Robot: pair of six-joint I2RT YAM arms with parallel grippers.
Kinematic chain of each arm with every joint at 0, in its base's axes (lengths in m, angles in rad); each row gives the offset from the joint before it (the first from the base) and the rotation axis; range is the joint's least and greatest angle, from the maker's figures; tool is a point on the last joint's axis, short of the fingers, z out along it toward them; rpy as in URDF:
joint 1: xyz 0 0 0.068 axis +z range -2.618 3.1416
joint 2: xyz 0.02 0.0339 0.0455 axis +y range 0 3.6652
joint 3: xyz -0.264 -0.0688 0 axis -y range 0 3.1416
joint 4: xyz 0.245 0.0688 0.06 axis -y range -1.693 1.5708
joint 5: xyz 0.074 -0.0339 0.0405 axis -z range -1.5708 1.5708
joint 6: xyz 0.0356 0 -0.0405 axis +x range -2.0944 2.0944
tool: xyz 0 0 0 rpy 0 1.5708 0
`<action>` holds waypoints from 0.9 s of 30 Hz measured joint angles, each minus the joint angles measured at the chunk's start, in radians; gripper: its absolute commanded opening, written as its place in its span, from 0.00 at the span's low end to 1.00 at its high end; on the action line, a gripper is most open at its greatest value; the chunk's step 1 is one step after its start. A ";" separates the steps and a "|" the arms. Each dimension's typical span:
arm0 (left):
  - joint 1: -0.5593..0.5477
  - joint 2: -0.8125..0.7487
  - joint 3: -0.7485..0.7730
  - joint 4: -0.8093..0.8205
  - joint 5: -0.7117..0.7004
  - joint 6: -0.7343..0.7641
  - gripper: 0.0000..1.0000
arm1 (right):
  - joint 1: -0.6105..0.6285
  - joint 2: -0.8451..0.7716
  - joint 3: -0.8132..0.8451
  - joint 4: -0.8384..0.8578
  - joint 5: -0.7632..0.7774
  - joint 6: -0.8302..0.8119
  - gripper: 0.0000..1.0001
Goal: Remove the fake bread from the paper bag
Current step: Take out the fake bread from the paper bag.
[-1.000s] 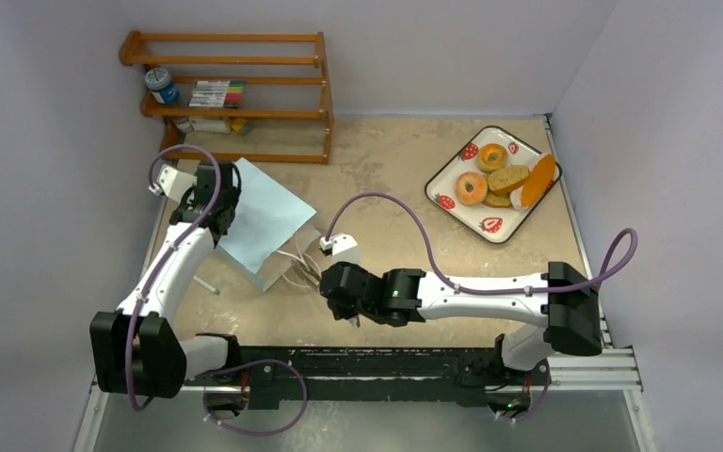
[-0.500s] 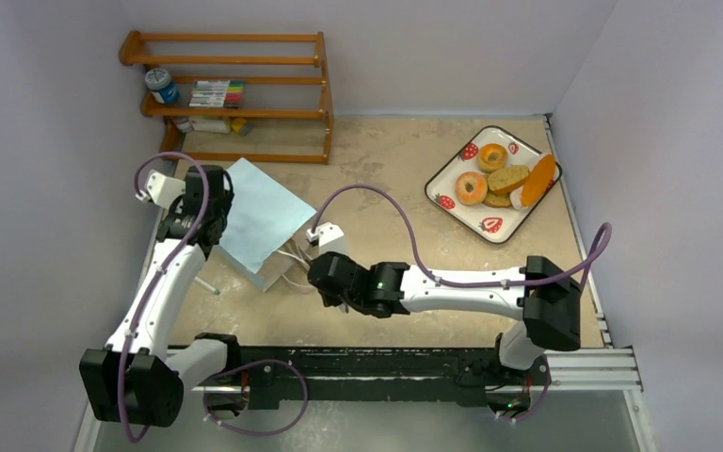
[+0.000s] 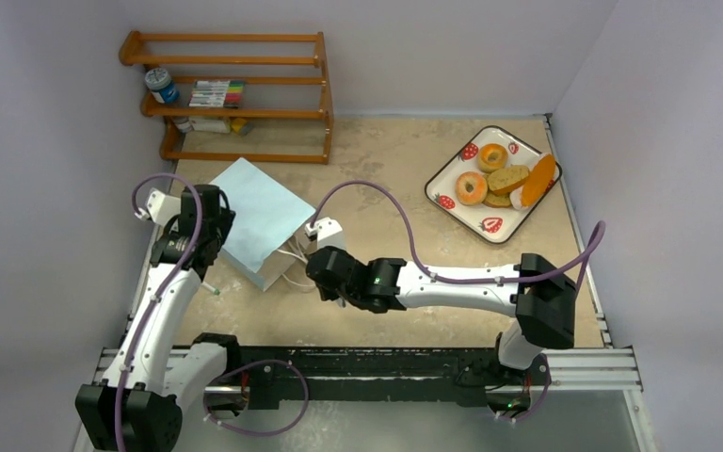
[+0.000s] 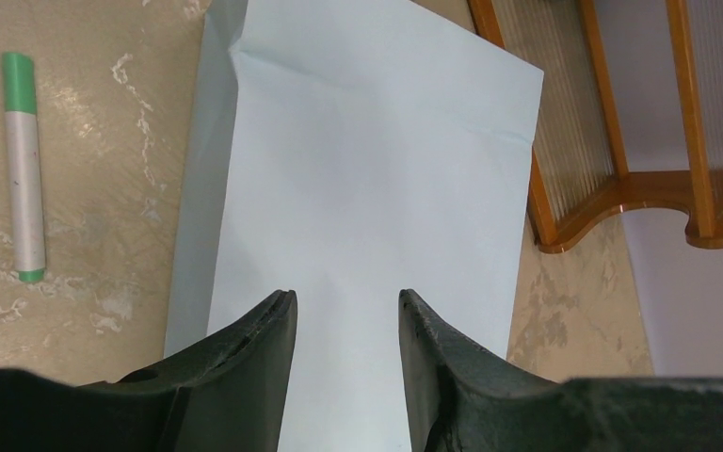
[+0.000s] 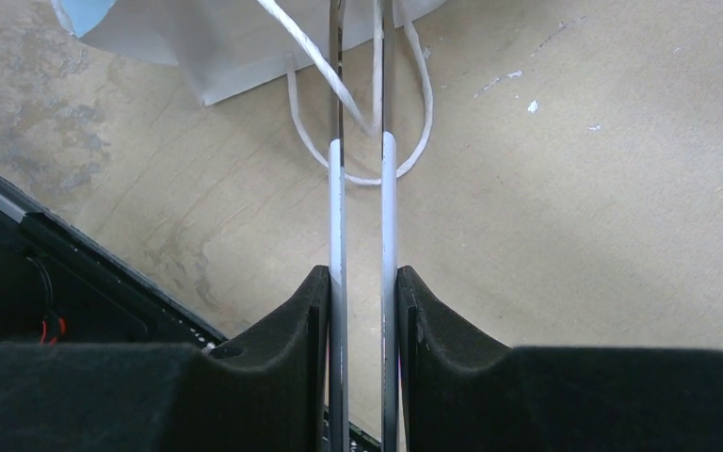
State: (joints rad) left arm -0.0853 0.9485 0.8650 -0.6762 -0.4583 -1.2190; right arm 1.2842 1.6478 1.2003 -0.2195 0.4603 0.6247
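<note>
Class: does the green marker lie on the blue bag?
No, the marker lies on the table beside the bag.

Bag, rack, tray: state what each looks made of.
Bag: matte pale blue paper, with sharp creases and fold lines.
Rack: probably varnished orange wood, with smooth rails and a slight sheen.
Tray: white glazed ceramic or enamel, cannot tell which, with a smooth surface and printed strawberries.
</note>
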 measured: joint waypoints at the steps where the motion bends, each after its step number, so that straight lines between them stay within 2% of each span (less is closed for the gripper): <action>1: 0.000 -0.010 -0.006 -0.005 0.008 0.000 0.44 | 0.000 0.000 0.000 -0.001 0.002 0.001 0.27; 6: 0.000 -0.038 -0.011 -0.023 0.046 0.002 0.44 | 0.000 -0.012 -0.019 -0.007 0.010 0.022 0.27; 14: 0.000 -0.077 -0.011 -0.051 0.071 0.010 0.44 | 0.018 -0.126 -0.137 -0.036 0.019 0.091 0.27; 27: 0.000 -0.088 -0.011 -0.060 0.084 0.010 0.44 | 0.201 -0.153 -0.152 -0.131 0.025 0.245 0.26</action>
State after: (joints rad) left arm -0.0853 0.8604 0.8539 -0.7364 -0.3748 -1.2095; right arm 1.4853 1.4948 1.0485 -0.3508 0.4850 0.8700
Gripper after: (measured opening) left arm 0.440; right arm 0.298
